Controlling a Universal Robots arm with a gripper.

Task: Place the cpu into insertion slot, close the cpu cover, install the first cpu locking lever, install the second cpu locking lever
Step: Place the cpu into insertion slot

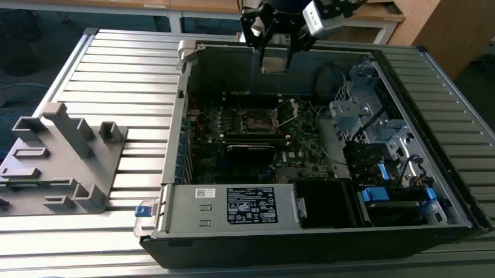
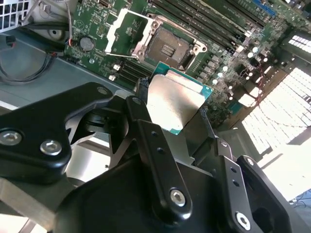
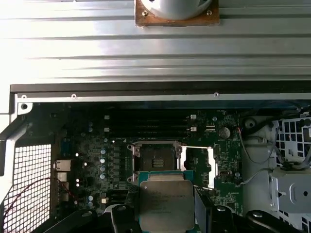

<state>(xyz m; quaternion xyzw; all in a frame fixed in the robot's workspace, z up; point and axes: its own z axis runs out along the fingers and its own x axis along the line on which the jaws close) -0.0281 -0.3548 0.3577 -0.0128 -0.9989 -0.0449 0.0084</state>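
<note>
The cpu (image 2: 175, 99) is clamped in the end effector (image 2: 171, 102) above the insertion slot (image 2: 170, 46), seen empty below it beside the opened cpu cover (image 2: 115, 30); seemingly only the grasp is completed so far.

The cpu (image 2: 176, 101) has a dull silver top edged teal-green. The fingers (image 2: 149, 143) are black. The motherboard (image 2: 93, 19) is green, its insertion slot (image 2: 170, 46) dark, the cpu cover (image 2: 114, 32) silver. The table (image 1: 116, 75) is ribbed grey.
</note>
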